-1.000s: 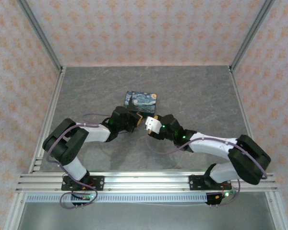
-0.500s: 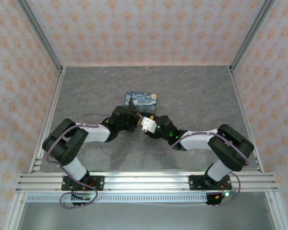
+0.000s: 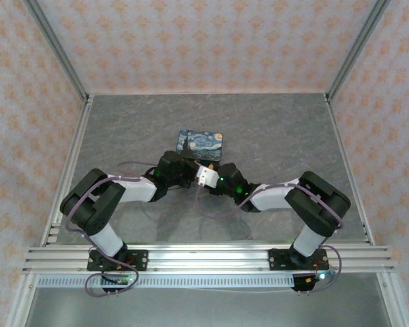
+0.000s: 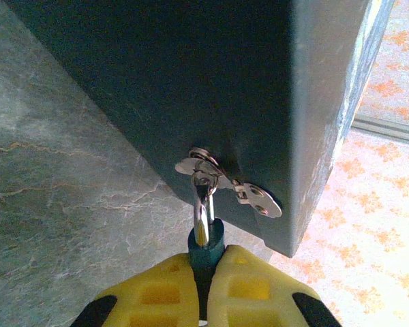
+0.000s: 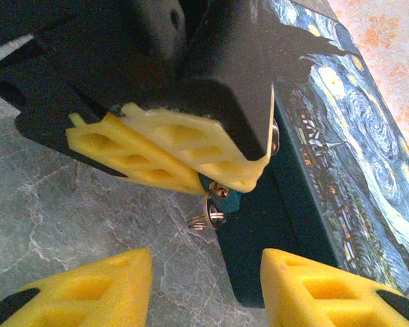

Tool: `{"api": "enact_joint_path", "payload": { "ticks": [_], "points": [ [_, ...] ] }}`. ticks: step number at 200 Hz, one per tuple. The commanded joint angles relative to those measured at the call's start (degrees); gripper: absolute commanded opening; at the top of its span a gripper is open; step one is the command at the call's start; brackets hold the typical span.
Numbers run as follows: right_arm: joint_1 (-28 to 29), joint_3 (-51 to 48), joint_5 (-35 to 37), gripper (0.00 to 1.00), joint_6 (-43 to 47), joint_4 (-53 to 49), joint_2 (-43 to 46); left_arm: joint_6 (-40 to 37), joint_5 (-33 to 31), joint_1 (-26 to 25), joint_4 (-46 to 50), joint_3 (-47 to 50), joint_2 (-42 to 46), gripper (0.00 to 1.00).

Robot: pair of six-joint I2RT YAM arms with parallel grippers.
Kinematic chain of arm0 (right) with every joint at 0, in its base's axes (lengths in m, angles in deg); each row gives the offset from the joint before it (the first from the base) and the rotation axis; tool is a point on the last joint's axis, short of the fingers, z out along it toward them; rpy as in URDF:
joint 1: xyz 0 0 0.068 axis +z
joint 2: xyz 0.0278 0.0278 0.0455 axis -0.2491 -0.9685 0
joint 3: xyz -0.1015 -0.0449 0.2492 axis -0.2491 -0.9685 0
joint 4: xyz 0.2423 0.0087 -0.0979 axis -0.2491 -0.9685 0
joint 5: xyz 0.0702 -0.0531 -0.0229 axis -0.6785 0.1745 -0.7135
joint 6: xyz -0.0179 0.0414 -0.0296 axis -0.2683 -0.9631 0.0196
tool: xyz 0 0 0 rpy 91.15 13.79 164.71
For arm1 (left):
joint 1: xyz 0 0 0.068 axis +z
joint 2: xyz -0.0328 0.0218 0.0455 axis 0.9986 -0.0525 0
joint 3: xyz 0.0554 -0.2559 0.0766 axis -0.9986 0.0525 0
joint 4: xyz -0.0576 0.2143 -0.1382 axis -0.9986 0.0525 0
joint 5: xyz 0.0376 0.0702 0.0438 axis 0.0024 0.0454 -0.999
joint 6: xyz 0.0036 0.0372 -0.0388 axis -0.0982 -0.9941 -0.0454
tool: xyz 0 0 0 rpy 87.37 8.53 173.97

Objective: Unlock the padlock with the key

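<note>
Left claw (image 4: 206, 264) pinches the padlock (image 4: 205, 244) (left wrist view shows it hooked through the hasp (image 4: 251, 195)); right claw (image 5: 206, 264) spread

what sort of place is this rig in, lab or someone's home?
Probably a lab test cell, not a home: silver aluminium extrusion rails run along the near edge, and pink patterned wall panels box in a grey marbled tabletop.

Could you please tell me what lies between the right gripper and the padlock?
A silvery ring at the padlock, otherwise bare table and the dark side of the box, in the right wrist view.
</note>
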Motion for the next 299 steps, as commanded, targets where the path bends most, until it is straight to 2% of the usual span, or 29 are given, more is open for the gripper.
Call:
{"api": "enact_joint_path", "payload": {
  "ticks": [1, 177, 233, 299],
  "points": [
    [0.24, 1.76, -0.26, 0.43, 0.22, 1.98, -0.98, 0.21, 0.66, -0.52, 0.3, -0.77, 1.27, 0.0],
    [0.24, 3.39, -0.65, 0.19, -2.59, 4.68, -3.37, 0.11, 1.24, -0.46, 0.4, -0.6, 0.59, 0.0],
    [0.2, 2.89, 0.43, 0.0, -3.83, 6.56, -4.0, 0.11, 1.16, -0.51, 0.43, -0.42, 0.74, 0.0],
    [0.23, 2.85, -1.04, 0.0, -9.47, 6.63, -3.03, 0.12, 1.33, -0.53, 0.39, -0.43, 0.81, 0.0]
  ]
}}
